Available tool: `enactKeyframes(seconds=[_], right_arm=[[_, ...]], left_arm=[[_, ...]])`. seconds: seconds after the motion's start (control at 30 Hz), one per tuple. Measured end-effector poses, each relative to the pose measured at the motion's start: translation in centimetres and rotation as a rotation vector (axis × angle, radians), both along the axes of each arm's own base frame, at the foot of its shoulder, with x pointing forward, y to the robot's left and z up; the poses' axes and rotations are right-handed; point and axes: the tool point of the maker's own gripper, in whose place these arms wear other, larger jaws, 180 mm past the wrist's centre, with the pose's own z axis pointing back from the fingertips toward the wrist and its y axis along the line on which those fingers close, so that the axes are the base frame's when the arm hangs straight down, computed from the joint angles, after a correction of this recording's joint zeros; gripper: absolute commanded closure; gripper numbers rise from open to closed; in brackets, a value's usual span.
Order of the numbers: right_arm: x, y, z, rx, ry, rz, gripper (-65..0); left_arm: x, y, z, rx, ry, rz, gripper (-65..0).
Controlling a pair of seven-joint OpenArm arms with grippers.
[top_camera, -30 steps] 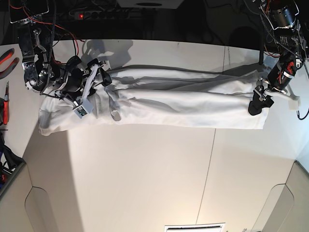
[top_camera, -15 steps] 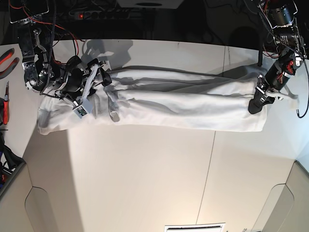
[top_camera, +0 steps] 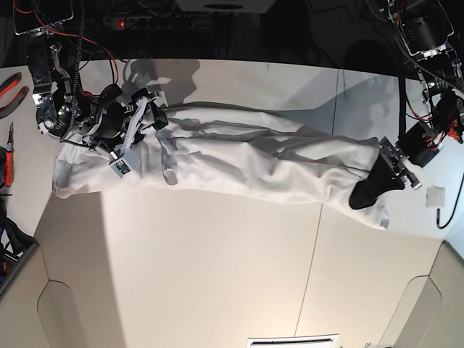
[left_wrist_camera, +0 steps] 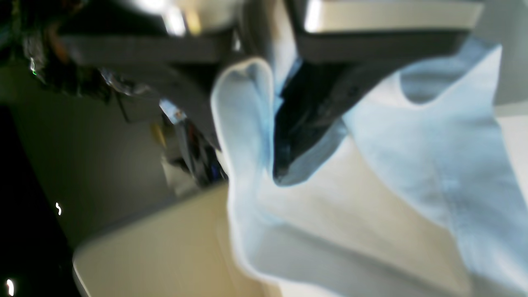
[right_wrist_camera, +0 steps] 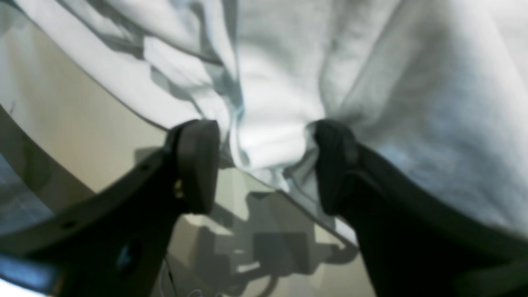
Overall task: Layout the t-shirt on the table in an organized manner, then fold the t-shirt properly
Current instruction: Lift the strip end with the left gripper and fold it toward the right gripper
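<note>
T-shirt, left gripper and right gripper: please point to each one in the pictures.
t-shirt [top_camera: 246, 163], base view, middle of the white cloth.
left gripper [top_camera: 366, 194], base view, dark fingertips shut on cloth.
right gripper [right_wrist_camera: 264, 165], right wrist view, between the open tips.

The soft, wrinkled cotton t-shirt [top_camera: 239, 163] is plain white with grey shadowed creases and no print; in the wrist views it takes a pale bluish tint. The wide, smooth, matte table [top_camera: 217, 268] is off-white, crossed by thin dark seam lines. The fingers [right_wrist_camera: 198, 165] are black. At nine o'clock lie red-handled pliers [top_camera: 13, 90].
</note>
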Motion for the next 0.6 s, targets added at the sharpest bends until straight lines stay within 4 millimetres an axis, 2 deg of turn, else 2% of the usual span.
enactKeyframes(seconds=[0.2, 0.37, 0.47, 0.6], right_arm=[[0.0, 0.1, 0.1, 0.009, 0.001, -0.002, -36.0], [0.0, 0.1, 0.1, 0.010, 0.001, -0.002, -36.0], [0.0, 0.1, 0.1, 0.009, 0.001, -0.002, -36.0], [0.0, 0.1, 0.1, 0.010, 0.001, -0.002, -36.0]], left_arm=[[-1.1, -7.3, -1.4, -0.030, 0.043, -0.205, 0.0], [-1.9, -13.1, -1.3, -0.120, 0.049, -0.294, 0.0], [-2.4, -15.5, -1.7, -0.113, 0.059, -0.340, 0.0], [-2.2, -17.8, -3.2, 0.010, 0.064, -0.391, 0.0]])
